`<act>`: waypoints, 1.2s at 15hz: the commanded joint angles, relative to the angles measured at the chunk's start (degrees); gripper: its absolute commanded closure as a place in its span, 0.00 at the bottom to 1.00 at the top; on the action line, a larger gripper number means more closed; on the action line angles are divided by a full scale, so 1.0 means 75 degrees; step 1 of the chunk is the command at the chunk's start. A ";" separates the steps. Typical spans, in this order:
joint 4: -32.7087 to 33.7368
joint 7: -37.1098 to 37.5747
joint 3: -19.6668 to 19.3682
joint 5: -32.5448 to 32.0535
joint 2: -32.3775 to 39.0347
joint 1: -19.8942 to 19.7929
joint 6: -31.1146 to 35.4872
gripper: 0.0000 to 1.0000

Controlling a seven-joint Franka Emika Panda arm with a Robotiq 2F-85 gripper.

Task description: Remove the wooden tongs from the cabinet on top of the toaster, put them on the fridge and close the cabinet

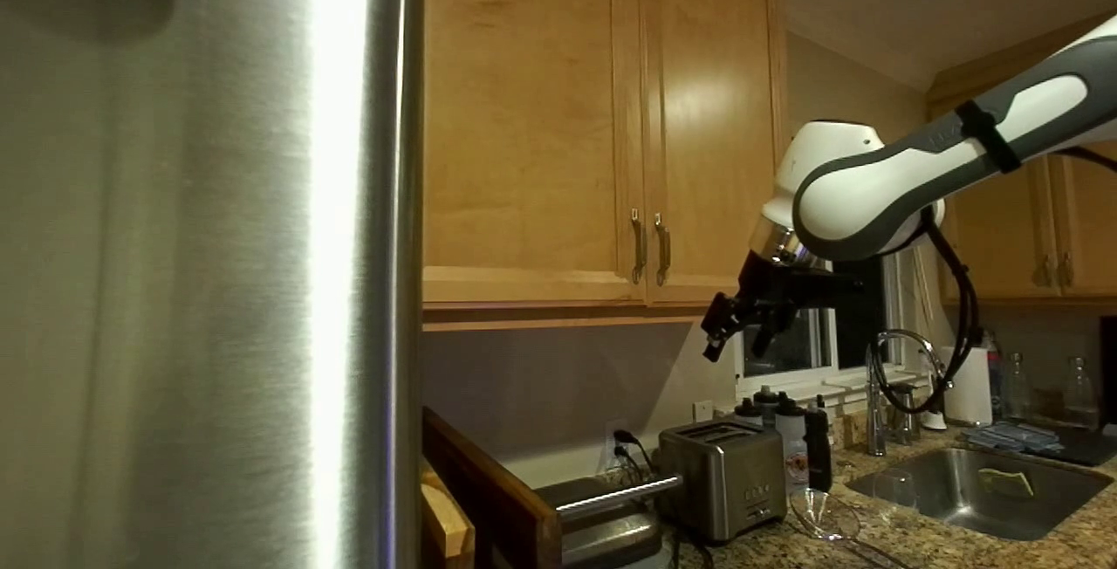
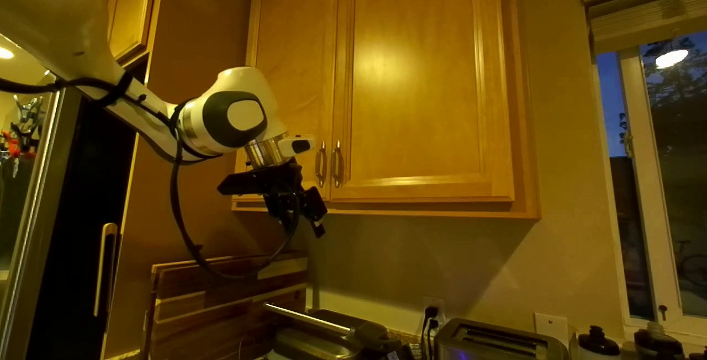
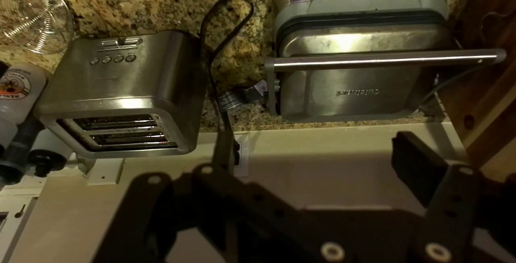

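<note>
The honey-coloured wooden cabinet (image 1: 532,124) is on the wall with both doors shut; it also shows in an exterior view (image 2: 414,89). The wooden tongs do not show in any view. The steel toaster (image 1: 724,482) stands on the counter below the cabinet; it also shows in the wrist view (image 3: 121,77). The fridge (image 1: 201,290) fills the left of an exterior view. My gripper (image 1: 738,349) is open and empty, tilted downward in front of the cabinet's lower edge, below the door handles' height. In the wrist view its fingers (image 3: 320,158) are wide apart, with only wall between them.
A steel grill press (image 3: 363,93) with a bar handle stands beside the toaster. Wooden boards (image 2: 232,305) lean at the counter's end. Bottles (image 1: 794,442), a wire strainer (image 1: 825,512) and the sink (image 1: 1038,521) are on the toaster's other side. A power cord runs beside the toaster.
</note>
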 commanded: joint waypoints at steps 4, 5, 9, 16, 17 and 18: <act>0.0014 -0.0023 0.0016 0.0024 0.0027 -0.0019 -0.0017 0.00; 0.0014 -0.0023 0.0016 0.0024 0.0027 -0.0019 -0.0017 0.00; 0.0077 -0.0001 0.0008 0.0060 0.0037 -0.0008 0.0012 0.00; 0.0765 -0.0030 -0.0098 0.0445 0.0017 0.0132 0.0292 0.00; 0.0940 -0.0015 -0.0116 0.0565 0.0067 0.0153 0.0411 0.00; 0.1091 -0.0026 -0.0128 0.0664 0.0121 0.0168 0.0554 0.00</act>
